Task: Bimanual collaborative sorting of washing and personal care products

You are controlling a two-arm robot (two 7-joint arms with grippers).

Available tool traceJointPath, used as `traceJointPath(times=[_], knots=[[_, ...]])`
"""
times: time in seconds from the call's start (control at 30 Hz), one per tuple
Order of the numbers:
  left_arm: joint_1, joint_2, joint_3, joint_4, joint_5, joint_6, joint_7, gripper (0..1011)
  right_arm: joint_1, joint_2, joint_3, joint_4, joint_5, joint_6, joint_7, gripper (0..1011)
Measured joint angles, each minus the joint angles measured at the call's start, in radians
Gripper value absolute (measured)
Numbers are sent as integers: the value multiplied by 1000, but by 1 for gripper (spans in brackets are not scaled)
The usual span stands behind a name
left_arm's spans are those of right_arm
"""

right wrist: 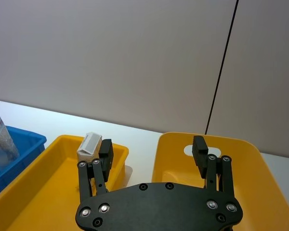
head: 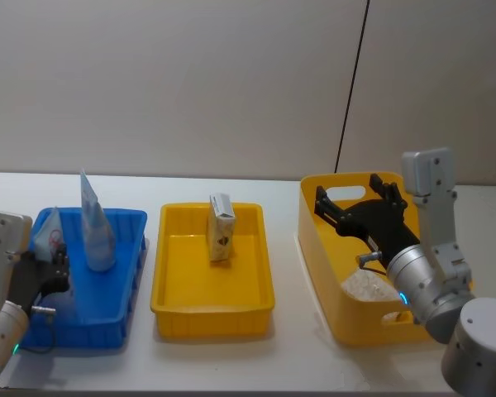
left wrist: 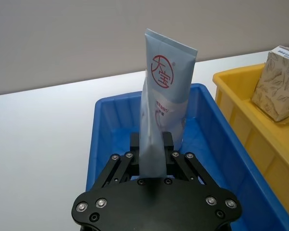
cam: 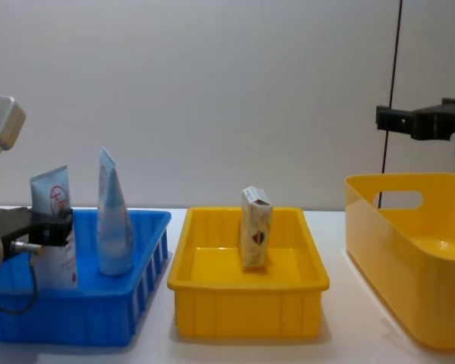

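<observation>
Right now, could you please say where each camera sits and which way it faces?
Head view: high, looking down at blue bin, yellow tray, deep yellow bin; left pincer and right pincer show.
Chest view: low, looking across the table; left pincer at left, right pincer upper right.
Left wrist view: behind the left pincer, shut on the logo tube over the blue bin.
Right wrist view: behind the open right pincer, above the deep yellow bin.
Shared: both wrist views show the cream packet.

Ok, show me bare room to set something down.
Free: inside the yellow tray, in front of the cream packet, and the table strip between it and the blue bin. Crowded: that bin, with an upright tube and the left gripper clamped on the red-logo tube.
</observation>
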Motion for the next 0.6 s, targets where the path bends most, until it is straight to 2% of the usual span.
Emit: traceJointPath(times=[0.3, 0.6], knots=[[2, -1, -2, -32, 6, -10, -15, 207, 0, 0, 0, 0, 0, 0, 0, 1004], [5, 7, -3, -112, 15, -14, -37, 207, 0, 0, 0, 0, 0, 0, 0, 1004]])
